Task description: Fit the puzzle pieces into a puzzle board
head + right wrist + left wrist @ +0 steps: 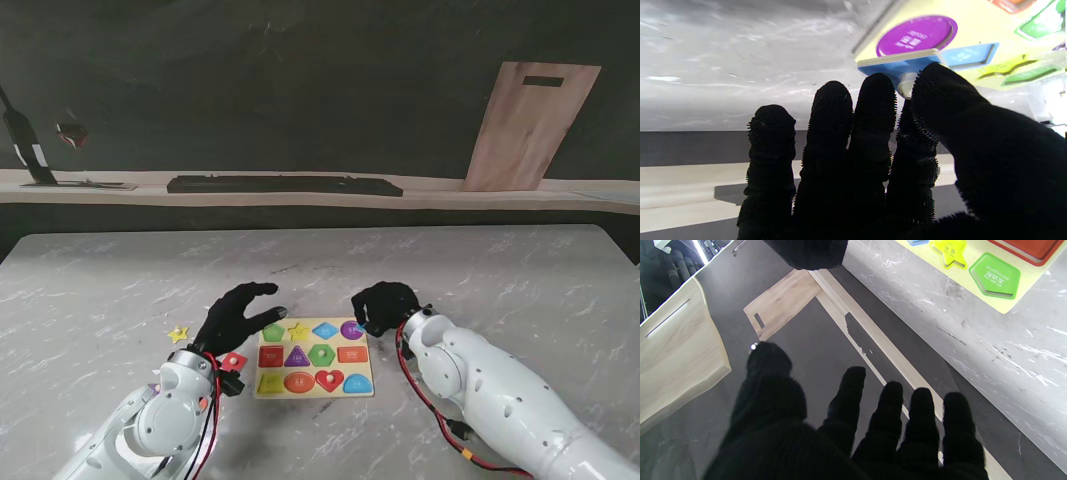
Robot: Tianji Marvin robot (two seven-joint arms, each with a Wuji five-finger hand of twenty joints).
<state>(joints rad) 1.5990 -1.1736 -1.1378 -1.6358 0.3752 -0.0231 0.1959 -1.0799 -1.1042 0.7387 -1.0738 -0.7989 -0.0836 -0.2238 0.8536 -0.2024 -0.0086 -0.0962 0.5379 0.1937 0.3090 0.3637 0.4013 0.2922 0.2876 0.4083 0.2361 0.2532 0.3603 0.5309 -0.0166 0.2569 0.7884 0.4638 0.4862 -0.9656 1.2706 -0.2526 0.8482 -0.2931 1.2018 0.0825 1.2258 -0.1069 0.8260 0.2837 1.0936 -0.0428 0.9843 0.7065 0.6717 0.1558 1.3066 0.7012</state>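
Marble table [480,270] bears puzzle board [314,391], yellow star [178,335], perhaps others.

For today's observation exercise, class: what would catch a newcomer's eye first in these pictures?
The bright yellow puzzle board on the grey marble table, filled with colourful shapes, lies between two black-gloved hands. The right hand pinches a blue piece by its knob over the board's far right corner, by the purple circle. The left hand hovers open, fingers spread.

My arms and hands, nothing fancy

Both arms are glossy white rounded shells, with red and black cables running along the outside near the wrists. My left hand [237,312] and right hand [385,305] wear black knit gloves, and the right one's fingers [831,110] are covered in tiny nubby bristles.
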